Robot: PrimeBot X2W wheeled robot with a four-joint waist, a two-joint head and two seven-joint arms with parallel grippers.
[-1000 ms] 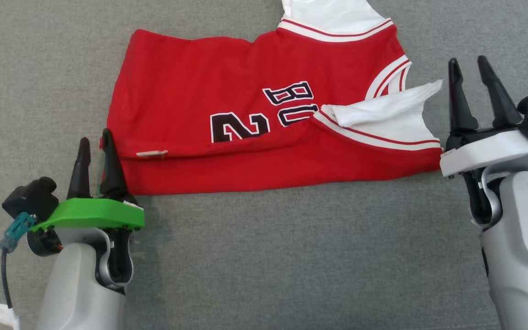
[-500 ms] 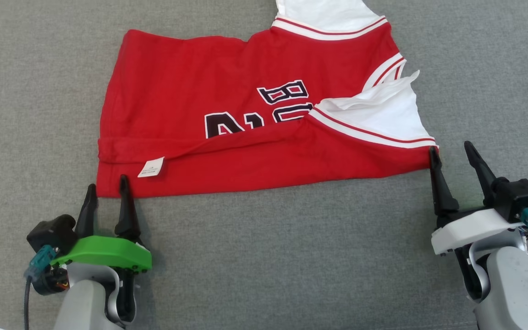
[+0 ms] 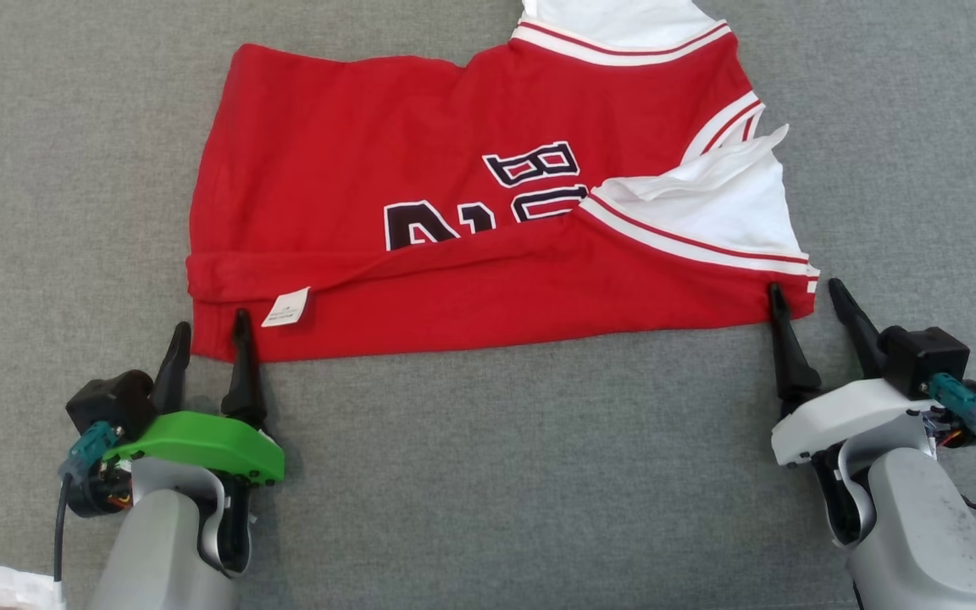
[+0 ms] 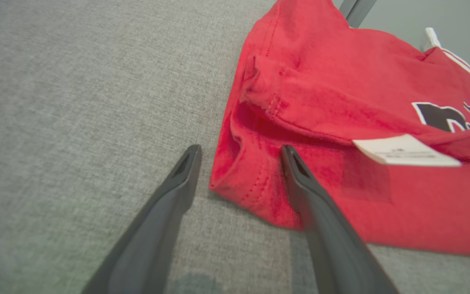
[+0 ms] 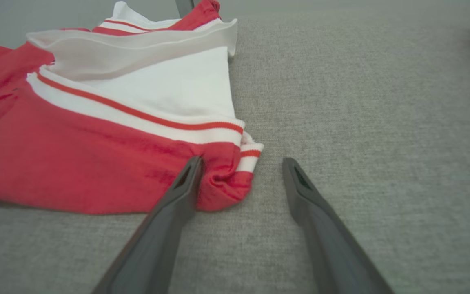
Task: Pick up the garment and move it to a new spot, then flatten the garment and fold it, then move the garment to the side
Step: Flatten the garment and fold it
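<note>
- While the red garment is laid out flat on the grey counter, with its near long edge turned over the body as a band, the left end effector is seen with jaws parted and nothing held. The near-left corner of the cloth is bracketed by its two fingers (one over red fabric, the other over bare counter).
- Just right of that corner, a white label is exposed at the turned edge. The hem there is bunched into a small pocket, so only the top layer might be caught by a closing, and the fold would then be pulled open.
- Across the middle, the dark lettering is partly covered by the slanting fold. That fold line is judged uneven, so any further fold taken from it could be skewed.
- Toward the right, a white panel is rumpled and raised along its far edge. It could be flopped over or creased if the cloth is dragged.
- At the right, the right end effector is likewise spread wide and empty, with the near-right corner lodged close against one finger. Little cloth is enclosed there, so a grasp could be missed or could slip. If only one corner were lifted, the garment would be swung askew.
</note>
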